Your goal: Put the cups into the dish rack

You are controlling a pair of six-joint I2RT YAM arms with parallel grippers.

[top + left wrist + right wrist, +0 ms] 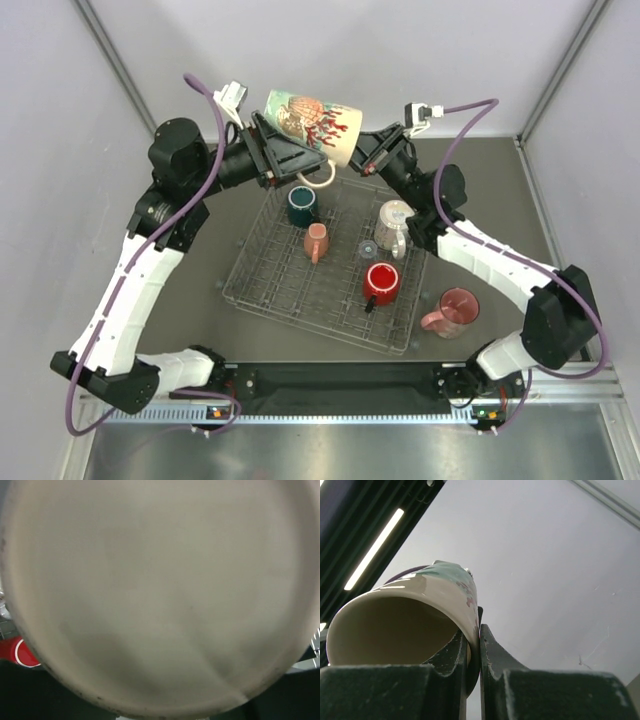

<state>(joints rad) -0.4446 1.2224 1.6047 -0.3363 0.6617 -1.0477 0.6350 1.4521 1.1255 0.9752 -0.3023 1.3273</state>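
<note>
The wide silver-grey wire dish rack [265, 285] lies on the dark desk [500, 200]. Above its far edge, the big cream ceramic mug with the coral-and-teal print [315, 125] hangs on its side in the air between both arms.

It looks rigid, glazed and fairly heavy for a rim pinch, so likely slippery and quick to chip against the tines. The right end effector [479, 630] is clamped on the mug's rim wall, one finger inside and one outside. The left end effector [272, 150] sits at the base. The mug's underside fills the left wrist view, so I cannot tell whether it grips. The white loop handle [320, 178] beneath would probably be a surer hold.

- One rack.
- Six mugs: the cream one aloft.
- Four in the rack: white mug [392, 228], red mug [381, 283], dark teal mug [302, 205], small salmon mug [316, 240].
- The translucent pink mug [455, 310] stands on the desk just beside the rack.
</note>
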